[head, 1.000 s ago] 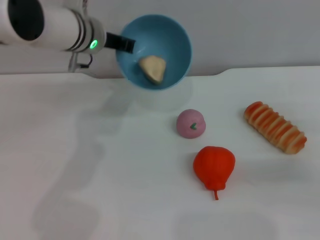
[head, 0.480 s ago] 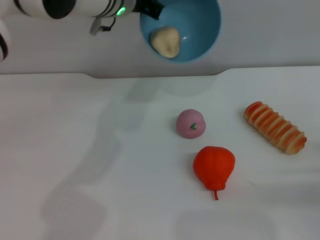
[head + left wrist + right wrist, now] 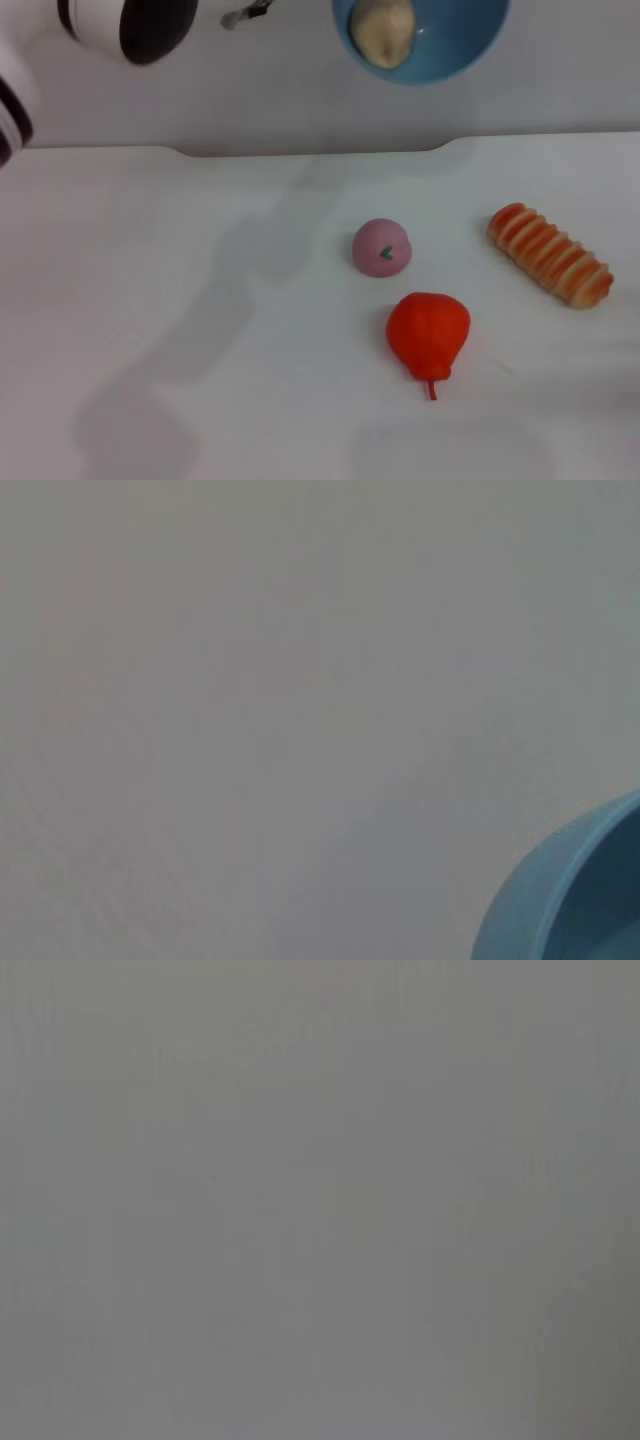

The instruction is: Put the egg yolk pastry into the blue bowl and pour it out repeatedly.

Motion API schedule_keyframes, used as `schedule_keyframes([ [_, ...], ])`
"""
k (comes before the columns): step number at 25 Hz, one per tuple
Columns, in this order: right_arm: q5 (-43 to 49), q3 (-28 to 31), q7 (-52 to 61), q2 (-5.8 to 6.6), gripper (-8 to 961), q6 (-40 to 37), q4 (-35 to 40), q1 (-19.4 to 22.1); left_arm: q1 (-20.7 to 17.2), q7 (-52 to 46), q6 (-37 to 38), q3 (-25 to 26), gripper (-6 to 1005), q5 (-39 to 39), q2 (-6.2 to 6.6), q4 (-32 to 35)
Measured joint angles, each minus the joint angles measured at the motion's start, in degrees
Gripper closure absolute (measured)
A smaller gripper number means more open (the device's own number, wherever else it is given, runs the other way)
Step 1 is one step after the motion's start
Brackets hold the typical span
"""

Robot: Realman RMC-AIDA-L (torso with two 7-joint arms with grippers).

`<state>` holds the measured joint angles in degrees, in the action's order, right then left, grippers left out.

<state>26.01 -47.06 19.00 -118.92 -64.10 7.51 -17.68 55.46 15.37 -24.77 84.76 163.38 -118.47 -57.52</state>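
The blue bowl [image 3: 455, 35] hangs in the air high above the table's far edge, tilted with its opening facing me and cut off by the head view's top edge. The egg yolk pastry [image 3: 382, 30], a pale beige lump, lies inside against the bowl's left wall. My left arm [image 3: 130, 25] reaches in from the upper left and carries the bowl by its rim; its fingers are out of the picture. A piece of the bowl's rim [image 3: 560, 900] shows in the left wrist view. The right gripper appears in no view.
On the white table [image 3: 150, 300] rest a pink ball with a green mark [image 3: 382, 248], a red pear-shaped fruit [image 3: 428, 333] in front of it, and an orange-striped bread roll [image 3: 550, 255] at the right.
The left arm has lifted the bowl up and to the right, with the pastry staying inside. The gripper fingers on the rim have left the picture. The things on the table have not moved.
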Motion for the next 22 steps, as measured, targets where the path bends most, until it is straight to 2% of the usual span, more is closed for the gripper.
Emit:
schedule_keyframes([
  [6, 0.0, 0.7, 0.0, 0.05, 483, 0.0, 0.0, -0.2, -4.6, 0.3, 9.2, -5.0, 1000, 0.0, 0.0, -2.5],
  [10, 0.0, 0.9, 0.0, 0.07, 484, 0.2, 0.0, -0.5, -5.9, 0.3, 12.2, -7.0, 1000, -0.1, 0.0, -3.1],
  [15, 0.0, 1.2, 0.0, 0.16, 485, 0.5, 0.0, -0.7, -7.8, 0.4, 22.0, -13.4, 1000, 0.0, 0.03, -2.6],
  [19, 0.0, 1.4, 0.0, 0.18, 486, 0.5, 0.0, -0.8, -7.8, 0.5, 24.3, -15.2, 1001, 0.1, 0.01, -2.0],
  [22, 0.0, 1.4, 0.0, 0.18, 487, 0.5, 0.0, -0.8, -6.3, 3.4, 25.1, -16.5, 1001, 0.1, -0.09, -0.3],
])
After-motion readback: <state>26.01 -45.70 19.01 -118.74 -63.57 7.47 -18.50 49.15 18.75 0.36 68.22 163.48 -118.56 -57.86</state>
